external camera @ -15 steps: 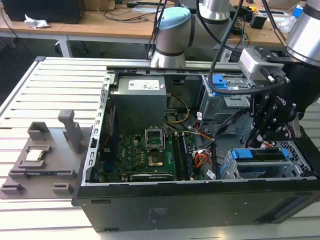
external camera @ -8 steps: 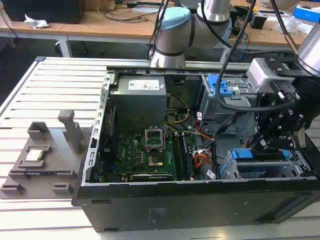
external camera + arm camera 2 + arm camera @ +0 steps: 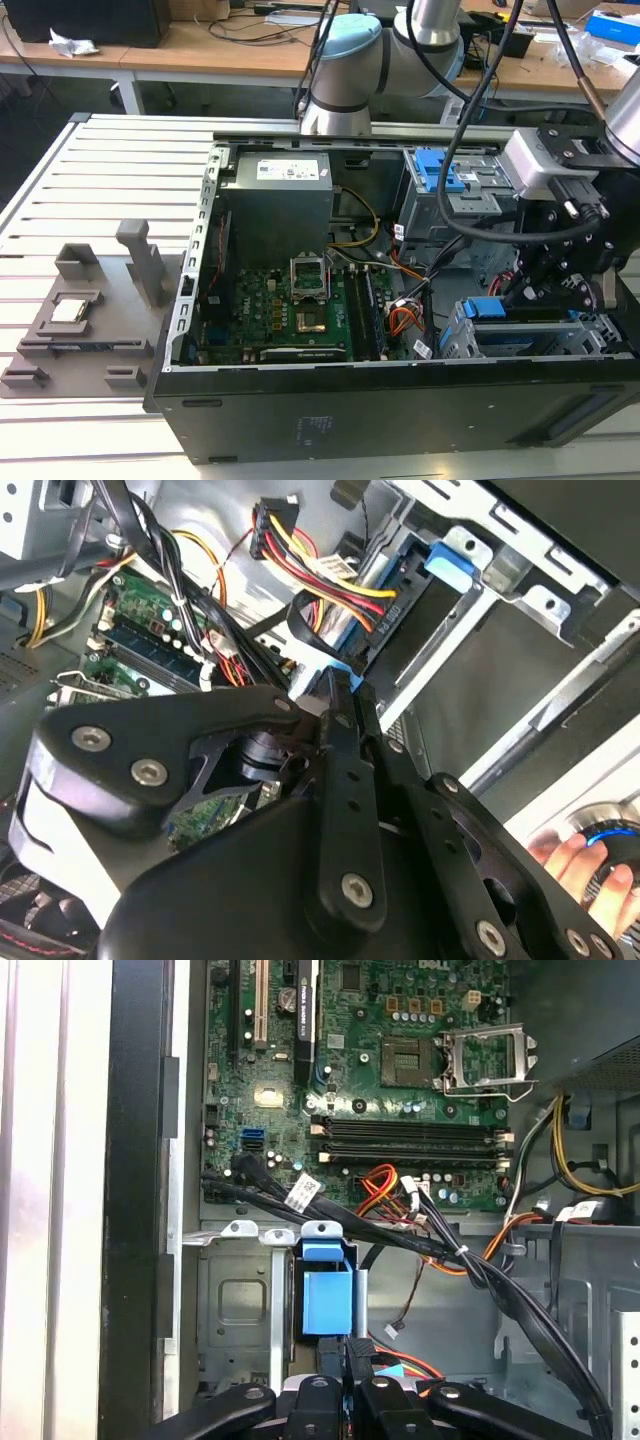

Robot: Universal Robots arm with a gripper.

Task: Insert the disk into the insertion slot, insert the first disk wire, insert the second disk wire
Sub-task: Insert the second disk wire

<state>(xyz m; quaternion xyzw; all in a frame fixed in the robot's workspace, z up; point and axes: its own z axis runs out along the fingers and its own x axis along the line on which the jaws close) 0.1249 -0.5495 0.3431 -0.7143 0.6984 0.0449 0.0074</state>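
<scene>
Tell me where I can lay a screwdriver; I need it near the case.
Free: the slatted table on the exterior view's left, behind the grey fixture. Crowded: inside the case, where cables cross the motherboard and the gripper sits by the drive cage.

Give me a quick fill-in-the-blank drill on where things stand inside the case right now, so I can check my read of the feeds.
1. In the exterior view, the disk sits in the insertion slot, framed by a carrier coloured ____.
2. In the first wrist view, the gripper is just below the disk's ____ end tab.
3. In the exterior view, the motherboard lies toward the view's ____ of the insertion slot.

Missing words: blue; blue; left
</scene>
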